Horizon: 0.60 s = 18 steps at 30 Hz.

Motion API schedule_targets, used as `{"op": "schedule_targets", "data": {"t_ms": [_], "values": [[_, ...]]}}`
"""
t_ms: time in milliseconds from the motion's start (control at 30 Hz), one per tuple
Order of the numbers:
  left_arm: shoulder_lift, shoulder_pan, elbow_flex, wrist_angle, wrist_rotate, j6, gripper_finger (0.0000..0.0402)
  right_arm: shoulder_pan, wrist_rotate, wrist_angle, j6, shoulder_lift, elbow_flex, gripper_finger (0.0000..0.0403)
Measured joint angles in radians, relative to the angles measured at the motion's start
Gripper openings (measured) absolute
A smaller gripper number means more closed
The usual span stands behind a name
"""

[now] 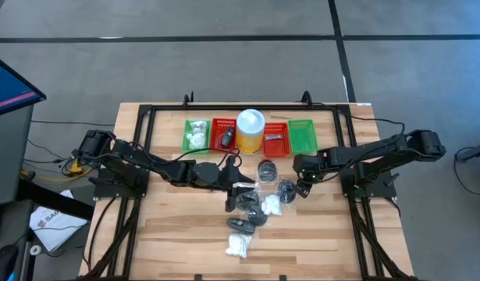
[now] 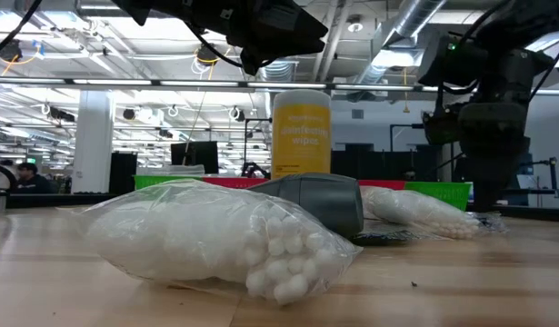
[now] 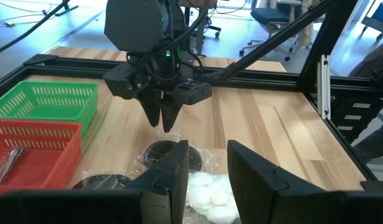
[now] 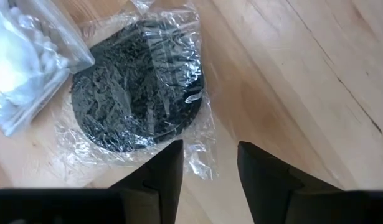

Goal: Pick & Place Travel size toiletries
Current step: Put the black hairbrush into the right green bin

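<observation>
While the right gripper [image 4: 207, 163] hung with fingers narrowly parted just beside a dark round disc in crinkled clear wrap [image 4: 138, 93], a clear bag of white fluffy balls [image 4: 20, 62] touched that disc's far edge. Beyond the disc, the left gripper [image 3: 203, 168] hovered slightly open, empty. Behind them on the wooden desk [image 1: 318, 234] stood a yellow canister with white lid [image 1: 250, 130] between red mesh baskets [image 1: 222, 134].

Bright, even overhead ceiling light, glare on the clear wrapper [image 4: 138, 87], soft blur in the near foreground bag [image 2: 206, 241].
</observation>
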<state>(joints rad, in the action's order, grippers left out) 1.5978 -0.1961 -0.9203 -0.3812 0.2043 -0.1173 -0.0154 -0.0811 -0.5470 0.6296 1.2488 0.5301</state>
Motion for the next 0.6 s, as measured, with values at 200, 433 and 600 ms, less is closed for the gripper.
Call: {"op": "schedule_targets", "data": {"t_ms": [200,433,600], "values": [[0.0,0.0,0.0,0.0,0.0,0.0,0.0103,0.001,0.0,0.002,0.001,0.0,0.0,0.0137],[0.0,0.0,0.0,0.0,0.0,0.0,0.0103,0.003,-0.001,0.002,0.028,0.0,0.0,0.0138],[0.0,0.0,0.0,0.0,0.0,-0.005,0.0103,0.003,-0.007,0.002,0.04,0.0,0.0,0.0134]]}}
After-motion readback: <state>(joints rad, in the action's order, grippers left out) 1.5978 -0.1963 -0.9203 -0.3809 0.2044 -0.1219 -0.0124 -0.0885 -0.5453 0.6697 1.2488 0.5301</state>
